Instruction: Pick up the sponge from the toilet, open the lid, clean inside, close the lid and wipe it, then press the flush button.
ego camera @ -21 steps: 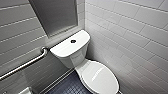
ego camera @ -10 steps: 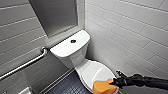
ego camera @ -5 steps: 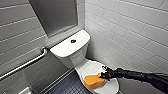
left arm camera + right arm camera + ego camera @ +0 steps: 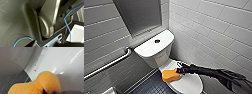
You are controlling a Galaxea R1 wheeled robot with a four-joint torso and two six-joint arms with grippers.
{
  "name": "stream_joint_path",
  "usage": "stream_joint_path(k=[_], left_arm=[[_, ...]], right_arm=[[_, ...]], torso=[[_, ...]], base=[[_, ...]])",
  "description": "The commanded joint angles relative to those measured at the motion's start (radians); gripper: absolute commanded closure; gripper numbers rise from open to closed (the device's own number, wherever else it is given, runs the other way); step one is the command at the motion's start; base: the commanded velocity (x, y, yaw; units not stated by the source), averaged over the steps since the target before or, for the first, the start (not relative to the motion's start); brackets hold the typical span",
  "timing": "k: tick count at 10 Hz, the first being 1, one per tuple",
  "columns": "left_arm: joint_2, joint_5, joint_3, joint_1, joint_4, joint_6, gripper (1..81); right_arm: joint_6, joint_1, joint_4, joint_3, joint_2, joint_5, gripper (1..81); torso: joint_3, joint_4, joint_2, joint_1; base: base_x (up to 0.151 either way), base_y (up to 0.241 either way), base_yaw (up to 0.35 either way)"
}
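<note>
Here, nearest to the robot, the right gripper [image 4: 179, 71] is clamped on one end of the sponge [image 4: 170, 75] and holds it low over the lid [image 4: 189, 83], at the edge toward the dark tiled floor [image 4: 150, 87]; whether the sponge presses on the plastic or hangs just above it, I cannot tell. The sponge is orange, rounded, with a pinched waist and small darker speckles in the right wrist view; it looks soft and light. The lid lies closed on the toilet [image 4: 166, 60], white and glossy; so I judge the step to be either the moment after the pick-up or the wiping of the closed lid, and I cannot decide which. If the lid is to be opened, the move calls for a catch under its rim; if wiped, for flat pressure along the smooth top. Farther back, the flush button [image 4: 157, 41] sits dark in the tank top.
</note>
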Motion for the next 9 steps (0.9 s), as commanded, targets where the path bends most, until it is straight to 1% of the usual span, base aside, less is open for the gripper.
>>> stream_joint_path(k=[1,3,5,6,7,8,9], left_arm=[[0.001,0.085,0.014,0.027,-0.008,0.005,1.0],[-0.002,0.086,0.014,0.027,-0.008,0.005,1.0],[-0.003,0.086,0.017,0.027,-0.008,0.005,1.0],[-0.003,0.086,0.017,0.028,-0.008,0.005,1.0],[-0.004,0.085,0.017,0.03,-0.008,0.005,1.0],[-0.006,0.083,0.017,0.03,-0.008,0.005,1.0],[-0.003,0.08,0.017,0.03,-0.006,0.005,1.0]], right_arm=[[-0.004,0.081,-0.063,-0.141,0.11,0.042,81.1],[-0.004,-0.003,-0.08,-0.242,0.148,0.092,81.1],[-0.004,-0.059,-0.085,-0.27,0.139,0.103,81.1],[-0.003,-0.077,-0.083,-0.255,0.11,0.098,81.1],[0.003,-0.098,-0.083,-0.212,0.067,0.092,81.1],[0.008,-0.117,-0.085,-0.143,0.013,0.086,81.1],[0.009,-0.134,-0.083,-0.045,-0.069,0.086,81.1]], torso=[[0.0,0.0,0.0,0.0],[0.0,0.0,0.0,0.0],[0.0,0.0,0.0,0.0],[0.0,0.0,0.0,0.0],[0.0,0.0,0.0,0.0],[0.0,-0.001,0.0,0.0],[0.0,-0.001,0.0,0.0]], base=[[0.0,0.0,0.0],[0.0,0.0,0.0],[0.0,0.0,0.0],[0.0,0.0,0.0],[0.0,0.0,0.0],[0.0,0.0,0.0],[0.0,0.0,0.0]])
